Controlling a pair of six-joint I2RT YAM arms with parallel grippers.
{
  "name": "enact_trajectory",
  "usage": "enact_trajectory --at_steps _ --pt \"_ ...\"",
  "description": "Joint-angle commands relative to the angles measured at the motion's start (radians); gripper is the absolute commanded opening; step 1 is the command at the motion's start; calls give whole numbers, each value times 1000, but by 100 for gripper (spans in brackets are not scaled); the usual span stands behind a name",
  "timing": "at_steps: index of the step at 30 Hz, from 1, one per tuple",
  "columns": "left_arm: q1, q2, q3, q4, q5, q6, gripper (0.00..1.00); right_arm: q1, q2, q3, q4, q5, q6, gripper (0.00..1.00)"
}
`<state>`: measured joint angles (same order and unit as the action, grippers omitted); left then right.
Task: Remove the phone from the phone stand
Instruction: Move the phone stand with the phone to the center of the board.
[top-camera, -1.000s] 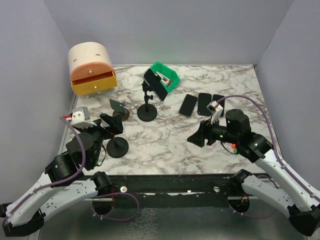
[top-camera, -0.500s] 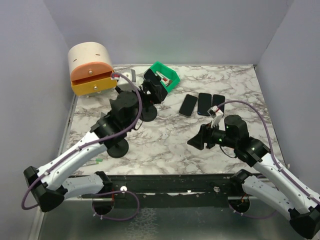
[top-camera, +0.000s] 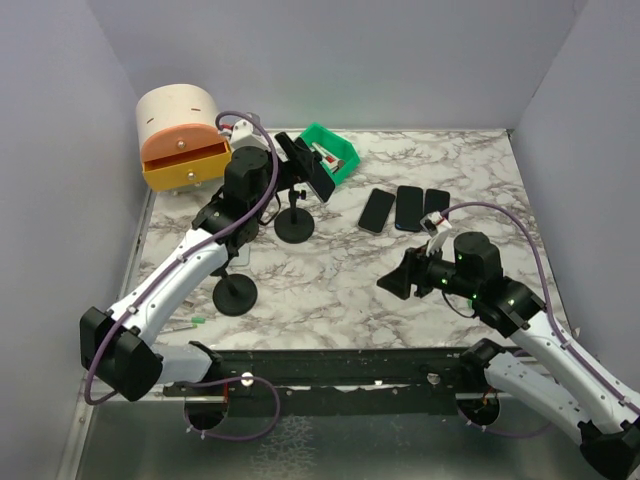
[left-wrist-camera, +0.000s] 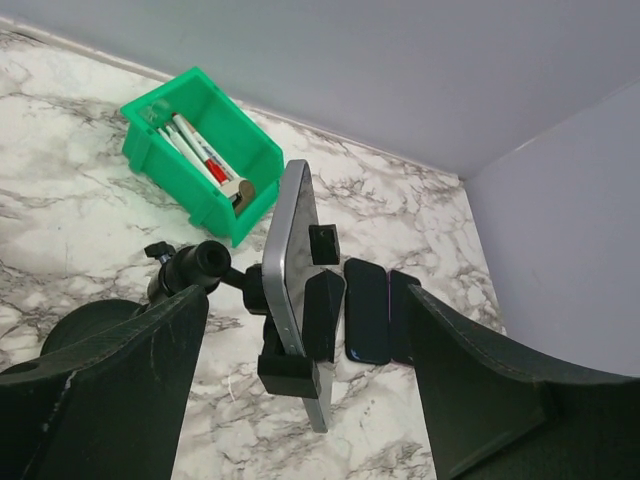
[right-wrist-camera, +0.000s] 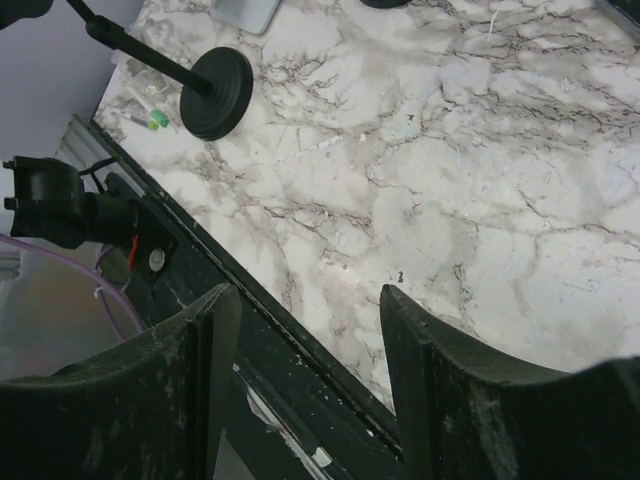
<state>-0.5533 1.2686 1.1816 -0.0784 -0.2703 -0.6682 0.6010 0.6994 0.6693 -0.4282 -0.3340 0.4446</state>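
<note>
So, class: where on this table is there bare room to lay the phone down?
Free: the table's middle, between the stand, the three flat phones and the right gripper; also the far right corner behind those phones. Crowded: far left, around the drawer box, green bin and stand.

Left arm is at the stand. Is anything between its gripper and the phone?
Nothing visible. The phone, clamped in the stand, sits edge-on in front of the left gripper, lined up with the gap between its open fingers and clear of both. Only the stand's own clamp touches it.
</note>
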Motion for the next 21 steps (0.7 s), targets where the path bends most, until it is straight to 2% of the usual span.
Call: enact_trajectory --at_steps 1,11,21 --pt "33 40 42 53 78 -23 77 3 -17 -11 -14 50 -10 63" --pt "56 72 10 166 131 -49 42 3 -18 -16 -9 54 -14 63" --pt "57 113 10 169 160 -47 37 3 -23 -16 -15 60 -10 62"
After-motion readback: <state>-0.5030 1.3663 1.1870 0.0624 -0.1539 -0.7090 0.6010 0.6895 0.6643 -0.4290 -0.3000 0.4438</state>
